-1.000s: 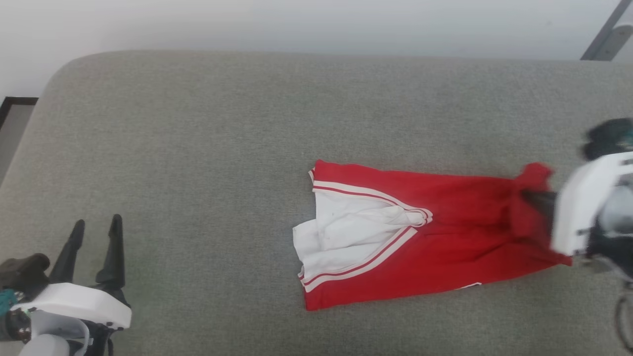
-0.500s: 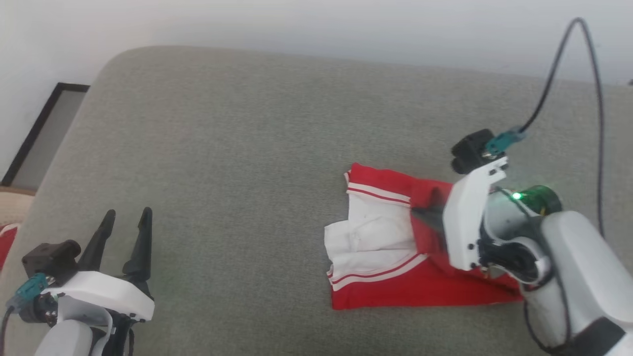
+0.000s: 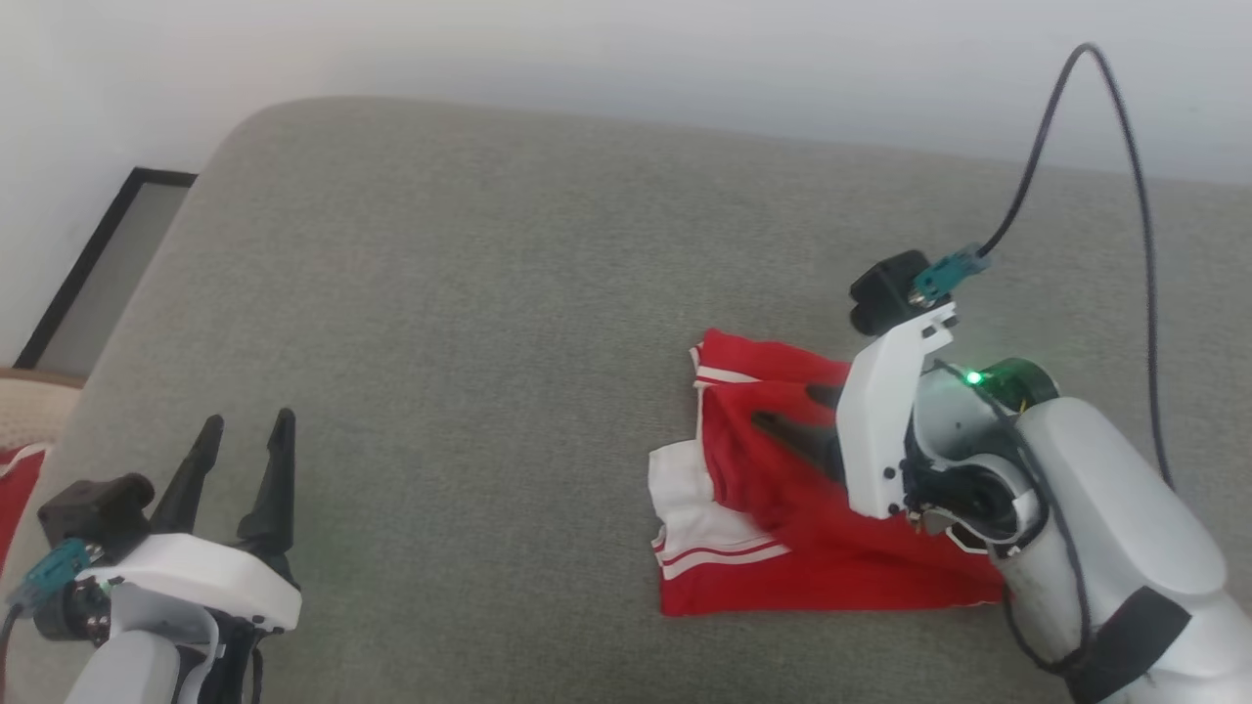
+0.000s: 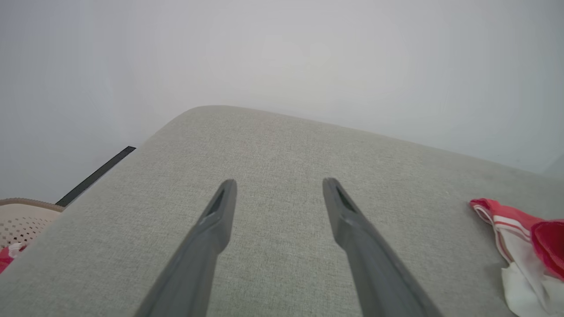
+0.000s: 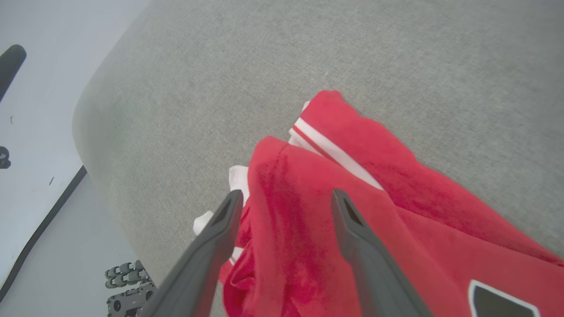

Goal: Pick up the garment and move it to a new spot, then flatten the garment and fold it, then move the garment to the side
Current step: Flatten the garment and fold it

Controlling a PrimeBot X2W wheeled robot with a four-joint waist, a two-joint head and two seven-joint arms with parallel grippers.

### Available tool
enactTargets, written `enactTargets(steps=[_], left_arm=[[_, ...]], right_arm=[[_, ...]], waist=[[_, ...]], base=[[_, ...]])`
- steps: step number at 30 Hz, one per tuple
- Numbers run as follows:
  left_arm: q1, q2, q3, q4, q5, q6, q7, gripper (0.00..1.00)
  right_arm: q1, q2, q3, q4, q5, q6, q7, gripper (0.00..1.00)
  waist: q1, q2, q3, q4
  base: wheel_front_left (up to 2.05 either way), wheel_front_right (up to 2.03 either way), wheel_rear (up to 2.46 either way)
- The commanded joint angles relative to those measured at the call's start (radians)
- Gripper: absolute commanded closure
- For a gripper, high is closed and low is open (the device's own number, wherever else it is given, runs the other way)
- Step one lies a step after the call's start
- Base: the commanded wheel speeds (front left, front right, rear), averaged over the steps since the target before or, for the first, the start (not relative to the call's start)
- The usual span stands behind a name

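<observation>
The garment (image 3: pixel 782 528), a red jersey with white sleeve and striped trim, lies folded over itself on the grey cushion, right of centre. My right gripper (image 3: pixel 782 406) hovers just over its upper red fold, jaws wide apart. In the right wrist view that gripper (image 5: pixel 286 193) is open with the red fabric (image 5: pixel 304 229) lying loose below and between the fingers; a dark white-outlined mark (image 5: pixel 498 301) shows at the bottom right. My left gripper (image 3: pixel 246 420) stands open and empty at the lower left, far from the shirt. The left wrist view has its own gripper (image 4: pixel 278 181) open, with the garment (image 4: pixel 520 229) at the right edge.
The grey cushion (image 3: pixel 489 293) has a rounded far-left corner, and a pale wall stands behind it. A black-framed panel (image 3: pixel 108 254) sits off the left edge. A beige perforated basket (image 4: pixel 17 220) with red cloth is lower left. The right arm's cable (image 3: pixel 1125 147) arcs overhead.
My right gripper carried the garment's right end leftward over the rest, folding it shorter, then opened and let the fabric go. The head camera shifted early on. The left gripper stayed still.
</observation>
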Motion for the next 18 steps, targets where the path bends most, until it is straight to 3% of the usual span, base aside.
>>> enactTargets(steps=[1,9,18], left_arm=[[0.013,0.004,0.005,-0.001,0.000,0.001,-0.006,0.00],[0.051,0.011,0.042,-0.018,0.007,0.009,-0.006,0.00],[0.114,0.014,0.087,-0.054,0.033,0.014,-0.007,0.00]], right_arm=[[-0.004,-0.008,-0.001,-0.003,0.012,0.000,-0.007,0.00],[0.040,-0.085,-0.066,-0.067,0.001,0.000,-0.115,0.00],[0.170,-0.146,-0.207,-0.126,-0.029,0.000,-0.319,0.00]], waist=[[0.0000,0.0000,-0.006,-0.014],[0.0000,0.0000,-0.036,-0.083],[0.0000,0.0000,-0.071,-0.173]], base=[[0.00,0.00,0.00],[0.00,0.00,0.00],[0.00,0.00,0.00]])
